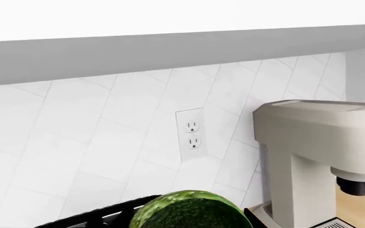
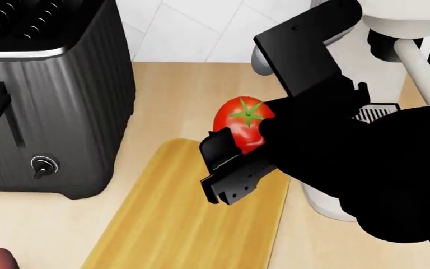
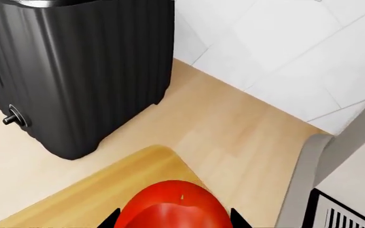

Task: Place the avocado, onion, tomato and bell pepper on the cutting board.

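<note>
Right gripper (image 2: 234, 147) has its jaws clamped on the glossy red round tomato (image 2: 243, 120), held above the far end of the light-wood striped cutting board (image 2: 177, 224), so straight down should land it. Left gripper isn't visible; the dark green speckled avocado (image 1: 192, 213) shows at the bottom of its wrist view, but I can't tell if it's gripped.

- The tomato (image 2: 243, 123) is glossy bright red with a small green star-shaped stem cap.
- The cutting board (image 2: 177, 224) below the tomato is light yellowish wood with lengthwise striped grain.
- The toaster (image 2: 47, 95), across the board's far corner from the tomato, is ribbed black with a silvery top rim.
- The right gripper (image 2: 234, 162) around the tomato is matte black.
- The avocado (image 1: 192, 213) is dark green, mottled and speckled.
- The coffee machine (image 1: 315, 156) is cream-white.
- The wall tiles (image 1: 106, 133) are white with a diagonal pattern.
</note>
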Available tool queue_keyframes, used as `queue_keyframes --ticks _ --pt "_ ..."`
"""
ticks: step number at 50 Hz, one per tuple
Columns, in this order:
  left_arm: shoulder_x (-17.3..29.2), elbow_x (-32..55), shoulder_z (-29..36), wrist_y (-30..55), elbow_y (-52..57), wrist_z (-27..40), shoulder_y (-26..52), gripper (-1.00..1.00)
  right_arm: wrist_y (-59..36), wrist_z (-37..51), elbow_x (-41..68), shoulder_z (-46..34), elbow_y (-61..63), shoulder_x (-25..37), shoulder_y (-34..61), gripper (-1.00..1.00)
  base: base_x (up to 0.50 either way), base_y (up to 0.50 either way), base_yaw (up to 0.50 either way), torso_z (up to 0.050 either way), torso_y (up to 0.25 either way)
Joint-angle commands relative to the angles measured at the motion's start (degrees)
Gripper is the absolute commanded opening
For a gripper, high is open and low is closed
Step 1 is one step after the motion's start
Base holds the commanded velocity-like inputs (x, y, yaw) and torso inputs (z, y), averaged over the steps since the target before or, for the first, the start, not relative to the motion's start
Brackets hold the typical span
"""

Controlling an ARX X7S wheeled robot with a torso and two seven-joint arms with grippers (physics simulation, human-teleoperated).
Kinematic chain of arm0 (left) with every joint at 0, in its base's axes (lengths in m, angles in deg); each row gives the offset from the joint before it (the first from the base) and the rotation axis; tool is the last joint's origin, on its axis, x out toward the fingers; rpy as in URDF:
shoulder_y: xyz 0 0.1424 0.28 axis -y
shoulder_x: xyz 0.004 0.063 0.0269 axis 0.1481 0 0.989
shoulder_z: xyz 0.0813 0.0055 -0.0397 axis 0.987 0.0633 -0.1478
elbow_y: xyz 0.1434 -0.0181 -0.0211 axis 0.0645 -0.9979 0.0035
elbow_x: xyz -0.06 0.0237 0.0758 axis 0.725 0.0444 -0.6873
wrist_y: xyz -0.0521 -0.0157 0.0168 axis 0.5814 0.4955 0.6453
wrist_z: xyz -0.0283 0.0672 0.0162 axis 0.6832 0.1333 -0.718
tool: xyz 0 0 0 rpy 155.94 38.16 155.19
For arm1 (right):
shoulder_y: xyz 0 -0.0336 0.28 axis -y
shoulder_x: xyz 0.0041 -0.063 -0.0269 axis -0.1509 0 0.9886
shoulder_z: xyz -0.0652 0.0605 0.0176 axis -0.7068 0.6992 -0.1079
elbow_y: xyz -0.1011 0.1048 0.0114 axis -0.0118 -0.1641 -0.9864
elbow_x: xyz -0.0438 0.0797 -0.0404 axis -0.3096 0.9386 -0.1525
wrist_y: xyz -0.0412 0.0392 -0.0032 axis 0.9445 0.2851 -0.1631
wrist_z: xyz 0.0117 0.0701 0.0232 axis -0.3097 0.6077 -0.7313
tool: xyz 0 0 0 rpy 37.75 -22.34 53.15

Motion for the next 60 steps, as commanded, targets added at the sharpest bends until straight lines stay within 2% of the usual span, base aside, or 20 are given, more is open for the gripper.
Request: queue_keyframes --ticks 1,25,26,42,43,44,60 --pt "0.45 0.44 -0.13 -0.92 -0.06 0.59 -0.24 -1.00 0.22 -2.19 -3.43 -0.96 -0.71 -1.00 -0.73 -1.00 0.00 0.00 0.00 0.000 0.000" --pt "0.96 0.48 -0.13 -1.29 0.06 0.40 -0.18 -1.00 0.73 -1.82 -3.81 -1.58 -1.19 -1.22 -1.61 -1.00 0.00 0.00 0.00 0.000 0.000" --pt "1.00 0.44 -0.13 -1.29 0.04 0.37 -0.17 -1.00 0.70 -1.62 -3.63 -1.50 -1.10 -1.14 -1.57 1.00 0.00 0.00 0.00 0.000 0.010" --pt "0.64 0.69 0.55 -1.32 -0.21 0.70 0.56 -1.00 -0.44 -0.36 -1.50 -0.52 0.24 -0.77 1.13 1.00 0.00 0.00 0.00 0.001 0.000" --pt "0.60 0.82 0.62 -1.30 -0.23 0.77 0.67 -1.00 -0.49 0.04 -1.19 -0.14 0.55 -0.68 1.79 1.00 0.00 0.00 0.00 0.000 0.000" --pt "-0.72 4.62 2.64 -0.88 -0.96 1.03 0.66 -1.00 -0.23 5.12 2.56 3.65 4.69 1.03 6.63 1.00 0.00 0.00 0.00 0.000 0.000" --pt "-1.61 7.39 4.60 -0.16 -1.62 0.94 1.74 -1.00 -0.21 10.22 6.67 5.87 8.28 3.19 9.38 1.00 0.00 0.00 0.00 0.000 0.000"
